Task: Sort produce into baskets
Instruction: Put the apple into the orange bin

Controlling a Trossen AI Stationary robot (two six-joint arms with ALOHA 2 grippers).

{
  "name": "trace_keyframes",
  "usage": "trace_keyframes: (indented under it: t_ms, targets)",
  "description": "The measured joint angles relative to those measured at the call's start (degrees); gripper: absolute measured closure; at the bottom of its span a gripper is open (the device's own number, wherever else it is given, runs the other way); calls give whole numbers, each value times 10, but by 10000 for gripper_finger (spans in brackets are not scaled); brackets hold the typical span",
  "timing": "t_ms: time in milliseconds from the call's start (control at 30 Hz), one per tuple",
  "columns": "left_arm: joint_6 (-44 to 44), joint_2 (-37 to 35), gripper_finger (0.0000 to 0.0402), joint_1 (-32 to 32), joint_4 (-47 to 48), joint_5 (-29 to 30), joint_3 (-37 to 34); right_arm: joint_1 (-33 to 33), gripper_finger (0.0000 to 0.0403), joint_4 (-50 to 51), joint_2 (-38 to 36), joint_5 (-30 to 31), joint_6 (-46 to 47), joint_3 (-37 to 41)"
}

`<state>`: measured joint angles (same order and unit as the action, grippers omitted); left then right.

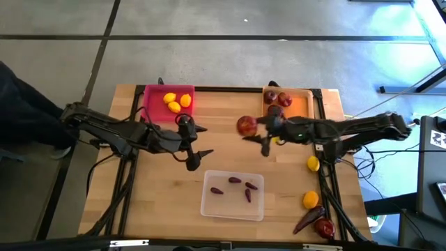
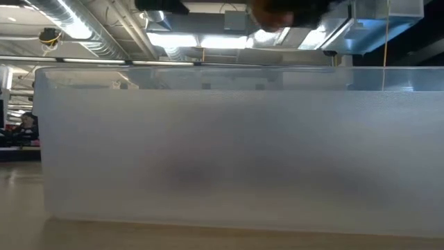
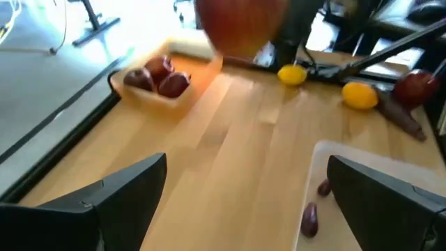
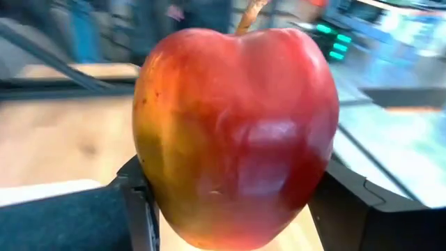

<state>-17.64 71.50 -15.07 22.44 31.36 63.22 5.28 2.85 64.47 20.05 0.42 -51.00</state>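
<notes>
A light wooden table [image 1: 174,181] stands on a grey tiled floor. In the high view the right gripper [image 1: 259,130] hangs above the table middle with a red-yellow apple [image 1: 246,125] clamped between its fingers, just short of the orange tray [image 1: 306,106], which holds three dark red fruits [image 1: 277,99]. The left gripper [image 1: 193,148] hovers empty between the pink tray [image 1: 155,97] with its yellow fruits [image 1: 177,102] and the clear tray [image 1: 212,202] of purple pods [image 1: 234,180], fingers spread wide; loose produce lies well apart from both, at the table's right edge. The low view is filled by the clear tray's frosted wall [image 2: 222,149], so it shows only a blurred bit of the apple and right gripper at the top edge. The left wrist view looks between its parted fingers [image 3: 118,192] to the apple [image 3: 240,26] aloft beyond them and confirms three red fruits [image 3: 157,75] in the orange tray [image 3: 181,94]. The right wrist view shows the hold most closely: the apple [image 4: 233,136] sits seated between both fingers [image 4: 136,192], filling the gap. Risks, in my judgement: the round, smooth apple may roll from the pinch in transit, and, released too high, it could bounce out of the shallow tray.
</notes>
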Motion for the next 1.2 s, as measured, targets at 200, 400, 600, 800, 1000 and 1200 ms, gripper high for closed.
trace_keyframes:
  t_ms: [200, 400, 600, 800, 1000, 1200]
  targets:
    - [-17, 22, 9, -7, 32, 15, -1, -1, 181, 171, -95, 130, 35, 0]
    - [-20, 50, 9, -13, 40, 23, -1, -39, 181, 301, -147, 197, 100, 0]
    - [-22, 73, 9, -20, 62, 24, -1, -148, 181, 391, -142, 185, 134, 0]
    - [-14, 83, 9, -34, 74, 23, -1, -266, 181, 414, -105, 96, 147, 0]
    - [-14, 82, 9, -41, 79, 26, -1, -362, 181, 430, -52, 50, 148, 1]
    - [-38, 67, 9, -40, 24, 37, -79, -431, 180, 460, 5, 18, 148, 1]
